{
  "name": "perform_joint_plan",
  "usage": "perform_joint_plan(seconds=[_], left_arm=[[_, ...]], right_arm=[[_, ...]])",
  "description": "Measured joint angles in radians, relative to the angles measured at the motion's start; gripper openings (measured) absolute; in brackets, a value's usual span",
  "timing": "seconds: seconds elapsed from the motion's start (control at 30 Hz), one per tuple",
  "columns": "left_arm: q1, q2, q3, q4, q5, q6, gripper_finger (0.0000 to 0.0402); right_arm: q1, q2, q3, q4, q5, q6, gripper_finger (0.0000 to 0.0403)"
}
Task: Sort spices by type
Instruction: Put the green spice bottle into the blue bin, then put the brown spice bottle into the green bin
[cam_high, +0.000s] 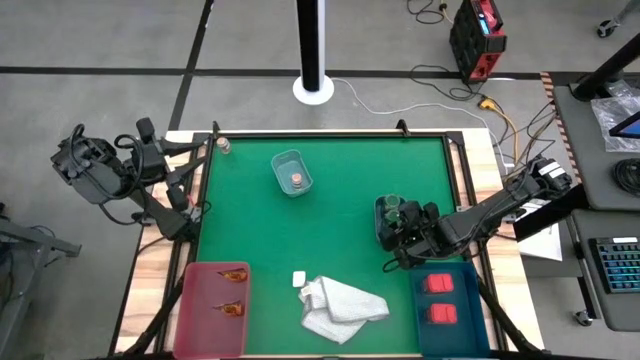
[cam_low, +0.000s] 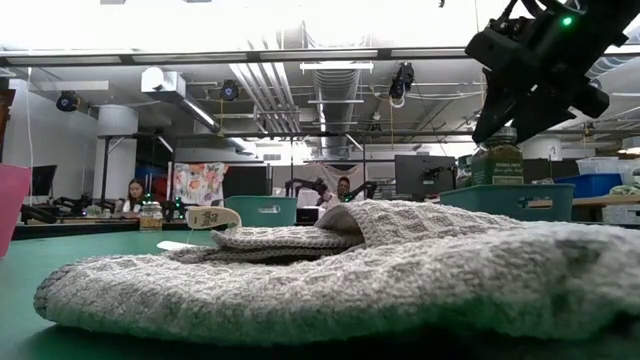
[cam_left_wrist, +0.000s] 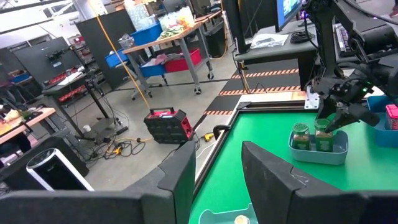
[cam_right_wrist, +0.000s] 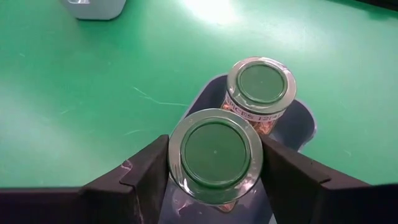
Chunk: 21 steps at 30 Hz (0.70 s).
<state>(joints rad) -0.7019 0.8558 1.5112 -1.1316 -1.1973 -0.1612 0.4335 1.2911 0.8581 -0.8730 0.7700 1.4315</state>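
Matt green table surface (cam_high: 330, 230); coarse knitted grey-white cloth (cam_high: 342, 308); glossy clear greenish jars (cam_right_wrist: 214, 155) with smooth green lids; translucent plastic trays (cam_high: 292, 172); pale wooden table edging (cam_high: 148, 290).

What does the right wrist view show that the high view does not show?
Only the right wrist view shows the two green lids close up, the near jar standing between the right hand's fingers. Only the high view shows the white cloth, pink tray, two red blocks and left hand. Both show the green mat and the small tray with the jars.

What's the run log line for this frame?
right claw: astride green-lidded jar in small tray | second jar: beside it | left claw: idle, table corner
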Motion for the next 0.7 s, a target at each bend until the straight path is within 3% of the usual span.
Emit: perform_joint_plan(seconds=[0.2,0.5,0.7], left_arm=[[0.0,0.0,0.0,0.0,0.0,0.0,0.0115],[0.0,0.0,0.0,0.0,0.0,0.0,0.0115],[0.0,0.0,0.0,0.0,0.0,0.0,0.0115]], right_arm=[[0.0,0.0,-0.001,0.0,-0.004,-0.014,0.0202],[0.0,0.0,-0.002,0.004,-0.007,-0.01,0.0248],[0.0,0.0,-0.002,0.0,-0.007,-0.008,0.0251]])
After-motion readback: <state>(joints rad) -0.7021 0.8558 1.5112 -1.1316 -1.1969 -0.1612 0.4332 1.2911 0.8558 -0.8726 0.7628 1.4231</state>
